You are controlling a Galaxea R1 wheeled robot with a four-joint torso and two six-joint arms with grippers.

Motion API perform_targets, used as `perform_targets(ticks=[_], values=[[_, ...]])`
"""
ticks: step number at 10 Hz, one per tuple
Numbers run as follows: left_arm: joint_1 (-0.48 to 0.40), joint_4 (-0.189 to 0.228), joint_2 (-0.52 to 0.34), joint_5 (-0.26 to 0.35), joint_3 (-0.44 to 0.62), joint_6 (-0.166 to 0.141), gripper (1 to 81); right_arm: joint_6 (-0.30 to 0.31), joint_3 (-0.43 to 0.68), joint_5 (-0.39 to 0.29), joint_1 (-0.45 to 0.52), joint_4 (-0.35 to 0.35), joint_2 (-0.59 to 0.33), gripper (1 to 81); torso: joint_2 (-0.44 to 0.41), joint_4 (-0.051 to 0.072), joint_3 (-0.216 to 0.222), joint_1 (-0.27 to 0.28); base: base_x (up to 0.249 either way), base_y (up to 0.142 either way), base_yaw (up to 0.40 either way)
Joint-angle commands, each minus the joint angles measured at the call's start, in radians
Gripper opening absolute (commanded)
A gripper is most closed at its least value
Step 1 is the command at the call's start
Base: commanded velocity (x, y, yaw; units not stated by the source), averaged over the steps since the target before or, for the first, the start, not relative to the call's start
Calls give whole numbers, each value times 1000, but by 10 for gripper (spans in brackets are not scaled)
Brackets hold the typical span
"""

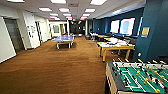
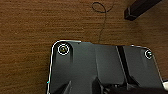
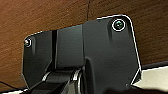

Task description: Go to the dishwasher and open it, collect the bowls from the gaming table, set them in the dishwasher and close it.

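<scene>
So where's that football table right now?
In the head view the gaming table sits at lower right on the brown carpet, just nearer than the yellow-legged table.

Brown carpet point(image 1: 55, 67) carries the gaming table point(image 1: 140, 77) and a yellow table point(image 1: 115, 47).

Our left wrist points down toward six o'clock, and what we see of that arm is its wide dark plate point(image 2: 100, 67), lying flat and level, with a round fitting point(image 2: 63, 49) ringed in white at one corner and a second fitting point(image 2: 148, 54) at the other. Our right wrist is turned down the same way, its dark plate point(image 3: 105, 52) carrying a bright-ringed fitting point(image 3: 118, 25) at one corner, with the jointed bar point(image 3: 62, 75) folded close against it.
</scene>
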Motion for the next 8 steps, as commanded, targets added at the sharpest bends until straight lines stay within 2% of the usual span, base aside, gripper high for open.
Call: perform_targets(ticks=[1,8], values=[[-60,-3,-8,42,1,-3,811,-2,0,-60,63,2,-2,811,0,0,0,1,141,108,0],[-60,-2,-8,42,1,-3,811,0,-4,-60,60,2,-2,811,0,0,0,1,153,107,0]])
